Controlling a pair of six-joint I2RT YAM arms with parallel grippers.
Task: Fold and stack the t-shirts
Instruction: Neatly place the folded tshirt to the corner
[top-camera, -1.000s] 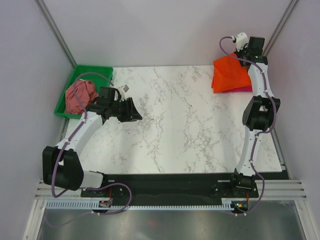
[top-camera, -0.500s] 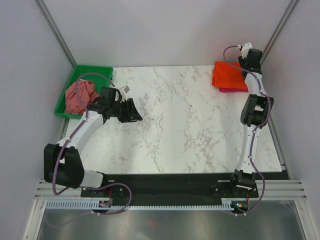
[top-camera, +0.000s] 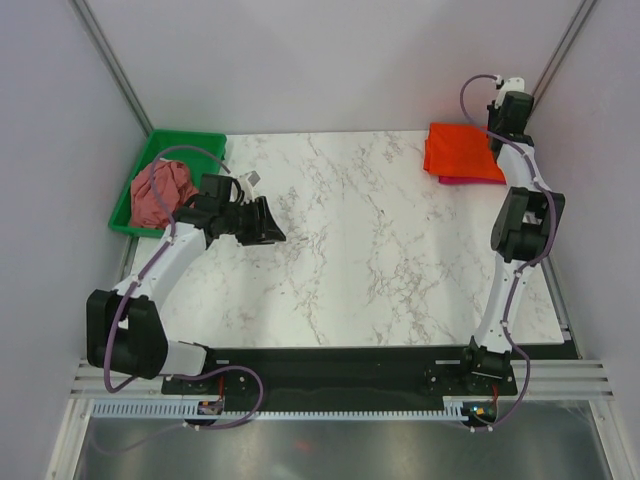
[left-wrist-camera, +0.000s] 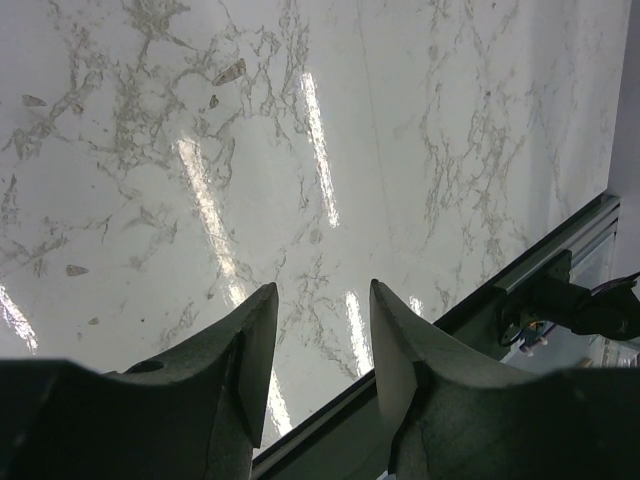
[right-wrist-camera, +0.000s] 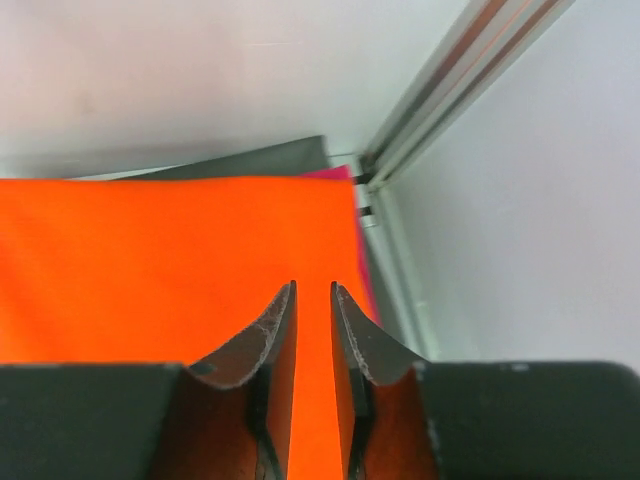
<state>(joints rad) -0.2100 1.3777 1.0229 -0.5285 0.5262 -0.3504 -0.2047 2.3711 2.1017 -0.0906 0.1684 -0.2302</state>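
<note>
two empty claws: left claw (left-wrist-camera: 322, 290) half-wide near green tray (top-camera: 190, 136), right claw (right-wrist-camera: 313, 287) narrow over orange t-shirt (right-wrist-camera: 150, 270)

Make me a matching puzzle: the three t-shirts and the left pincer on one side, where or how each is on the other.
1. orange t-shirt
2. magenta-pink t-shirt
3. dusty rose t-shirt
4. left pincer

A. crumpled in the green tray
B. folded, top of the stack
C. open above the table
D. under another shirt, only an edge showing

Pairs: 1-B, 2-D, 3-A, 4-C
</note>
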